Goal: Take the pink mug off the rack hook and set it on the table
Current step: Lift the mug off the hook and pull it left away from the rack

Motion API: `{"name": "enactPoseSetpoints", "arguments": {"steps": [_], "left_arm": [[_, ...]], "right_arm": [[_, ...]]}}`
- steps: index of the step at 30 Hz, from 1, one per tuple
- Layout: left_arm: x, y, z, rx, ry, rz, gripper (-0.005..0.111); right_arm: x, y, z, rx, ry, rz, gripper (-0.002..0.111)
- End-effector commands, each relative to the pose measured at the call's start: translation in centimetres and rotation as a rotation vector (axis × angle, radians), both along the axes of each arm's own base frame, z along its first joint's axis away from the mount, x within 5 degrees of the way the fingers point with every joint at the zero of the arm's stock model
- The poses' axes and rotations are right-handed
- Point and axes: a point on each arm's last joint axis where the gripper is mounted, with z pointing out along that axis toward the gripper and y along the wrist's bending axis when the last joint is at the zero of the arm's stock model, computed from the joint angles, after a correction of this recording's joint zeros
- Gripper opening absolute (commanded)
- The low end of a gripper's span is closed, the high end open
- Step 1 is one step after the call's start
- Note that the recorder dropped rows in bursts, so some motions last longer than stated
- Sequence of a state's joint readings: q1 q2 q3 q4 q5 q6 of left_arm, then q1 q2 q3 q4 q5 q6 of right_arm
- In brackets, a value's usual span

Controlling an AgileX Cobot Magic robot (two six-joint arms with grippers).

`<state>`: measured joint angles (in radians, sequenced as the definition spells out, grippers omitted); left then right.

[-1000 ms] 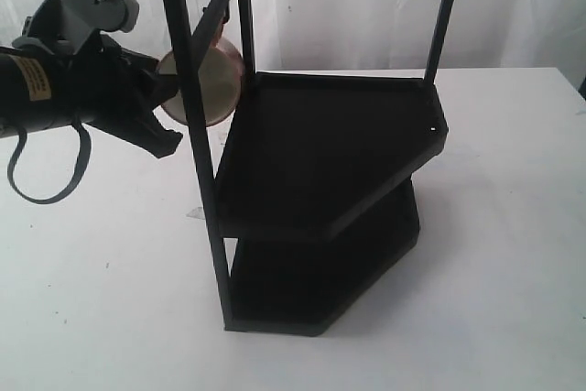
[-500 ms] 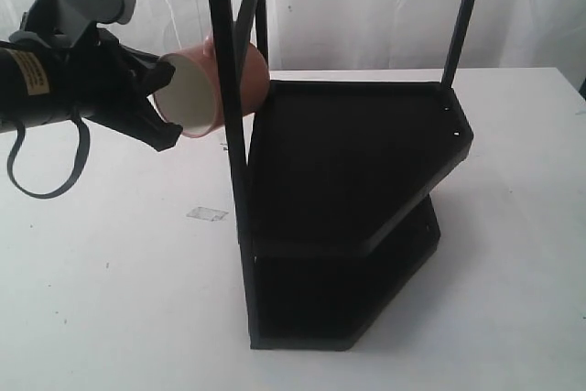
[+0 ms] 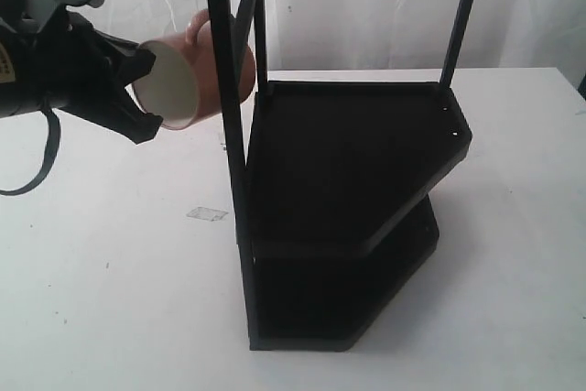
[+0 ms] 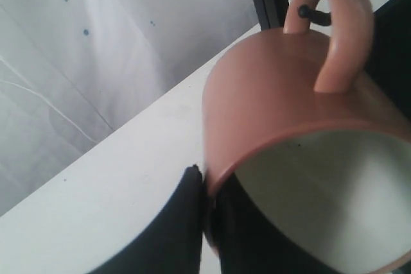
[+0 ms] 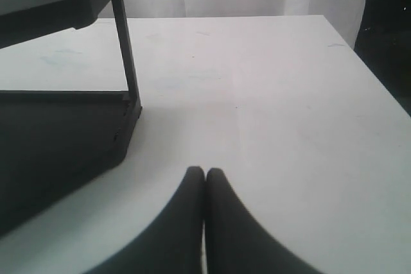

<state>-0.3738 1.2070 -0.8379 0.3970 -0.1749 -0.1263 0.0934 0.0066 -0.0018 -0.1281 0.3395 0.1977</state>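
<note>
My left gripper [image 3: 146, 89] is shut on the rim of the pink mug [image 3: 215, 70], holding it on its side in the air by the rack's front left post, its cream mouth facing the gripper. In the left wrist view one finger [image 4: 183, 226] lies outside the wall of the pink mug [image 4: 270, 94] and the other inside. The tip of the rack hook [image 4: 302, 11] shows at the handle's loop. The black rack [image 3: 348, 162] stands on the white table [image 3: 110, 299]. My right gripper [image 5: 205, 172] is shut and empty over the table [image 5: 289, 126].
A small clear scrap [image 3: 208, 214] lies on the table left of the rack's post. The rack's base and post [image 5: 125, 62] are beside my right gripper. The table's far edge [image 5: 385, 30] lies beyond it. White curtain hangs behind.
The rack slid to the right a second ago and has stayed put since. My left gripper has carried the mug up and to the left.
</note>
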Motion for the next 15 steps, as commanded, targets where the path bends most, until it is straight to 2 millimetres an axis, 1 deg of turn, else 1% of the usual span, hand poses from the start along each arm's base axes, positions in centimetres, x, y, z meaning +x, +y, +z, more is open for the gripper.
{"name": "enactPoseSetpoints", "arguments": {"steps": [1, 6, 12, 15], "left_arm": [[-0.45, 0.03, 0.37, 0.040, -0.020, -0.017, 0.000], [-0.51, 0.18, 0.09, 0.166, -0.028, -0.046, 0.000], [-0.56, 0.24, 0.02, 0.172, -0.018, -0.043, 0.000], [-0.55, 0.17, 0.10, 0.119, -0.008, -0.031, 0.000]], "right_arm": [[-0.03, 0.02, 0.00, -0.004, -0.008, 0.006, 0.000], [-0.03, 0.02, 0.00, -0.004, -0.008, 0.006, 0.000], [-0.03, 0.02, 0.00, -0.004, -0.008, 0.006, 0.000], [-0.03, 0.02, 0.00, -0.004, -0.008, 0.006, 0.000]]}}
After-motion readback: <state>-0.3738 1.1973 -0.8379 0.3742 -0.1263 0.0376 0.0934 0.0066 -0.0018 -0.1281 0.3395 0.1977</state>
